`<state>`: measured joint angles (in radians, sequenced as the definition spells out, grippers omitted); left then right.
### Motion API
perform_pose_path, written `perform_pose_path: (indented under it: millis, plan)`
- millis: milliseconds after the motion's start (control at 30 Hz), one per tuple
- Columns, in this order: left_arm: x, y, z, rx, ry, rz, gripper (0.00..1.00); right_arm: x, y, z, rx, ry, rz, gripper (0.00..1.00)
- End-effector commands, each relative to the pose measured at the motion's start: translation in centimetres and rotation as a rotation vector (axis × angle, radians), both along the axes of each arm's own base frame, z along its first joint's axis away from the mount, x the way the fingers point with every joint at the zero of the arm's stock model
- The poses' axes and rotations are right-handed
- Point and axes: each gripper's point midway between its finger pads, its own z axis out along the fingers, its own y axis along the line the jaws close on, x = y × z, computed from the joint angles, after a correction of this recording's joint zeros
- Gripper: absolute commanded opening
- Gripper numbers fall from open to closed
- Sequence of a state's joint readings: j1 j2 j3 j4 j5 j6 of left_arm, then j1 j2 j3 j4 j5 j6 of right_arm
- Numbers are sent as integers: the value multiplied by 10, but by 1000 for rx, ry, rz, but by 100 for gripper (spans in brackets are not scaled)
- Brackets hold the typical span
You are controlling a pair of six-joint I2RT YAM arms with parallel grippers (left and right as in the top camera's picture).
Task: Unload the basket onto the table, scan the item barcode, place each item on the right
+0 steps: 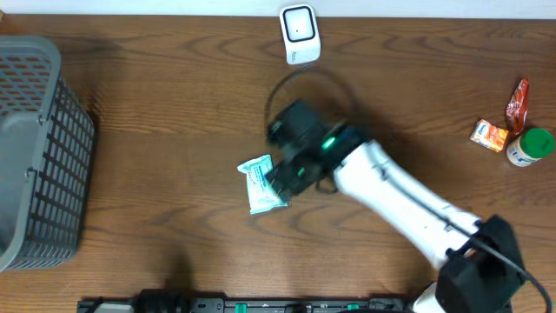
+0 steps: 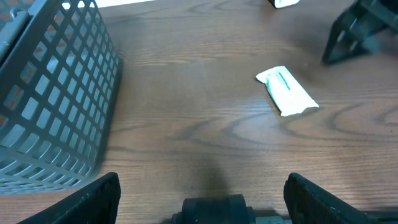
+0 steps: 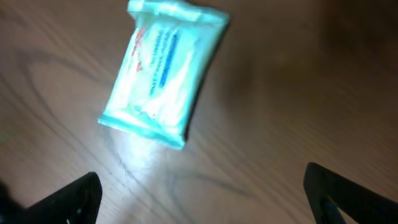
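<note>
Hovering low with the right pincer (image 3: 205,193) spread wide and gripping nothing, its fingers (image 3: 74,200) framing only bare table (image 3: 280,93). Looking down from there at the packet (image 3: 163,71) lying flat on the wood just ahead of the tips and apart from them, printed face up, with no barcode legible through the blur. Crowding the packet's right edge in the overhead view, too closely for telling touching from just beside. Waiting at the near edge with the left pincer (image 2: 202,186) likewise wide and empty, well apart from the packet. Moving outward, finding the scanner (image 1: 300,35) standing at the far edge, well apart from the packet, with nothing being held up to it. Passing over the basket (image 1: 35,148) at the left and a bottle (image 1: 530,146), an orange box (image 1: 491,135) and a red sachet (image 1: 518,103) at the far right, none being touched. Judging progress: seeing no scan under way, and not being able to tell whether one is already done, noting only the packet on the table rather than at the scanner. Reckoning, if unscanned, on everything remaining: closing on the packet, lifting it, turning its barcode toward the scanner.
</note>
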<state>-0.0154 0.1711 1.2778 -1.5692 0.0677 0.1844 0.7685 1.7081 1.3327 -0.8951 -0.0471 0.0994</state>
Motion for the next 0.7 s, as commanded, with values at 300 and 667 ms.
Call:
perform_pose_path:
  millis: [300,667]
  plan:
    - [-1,1,0,13,-3,-1,84,-40,19,-49,-212,-359,64,99]
    - [-1,1,0,13,-3,-1,84,-55,31,-99,-300,-354,211,99]
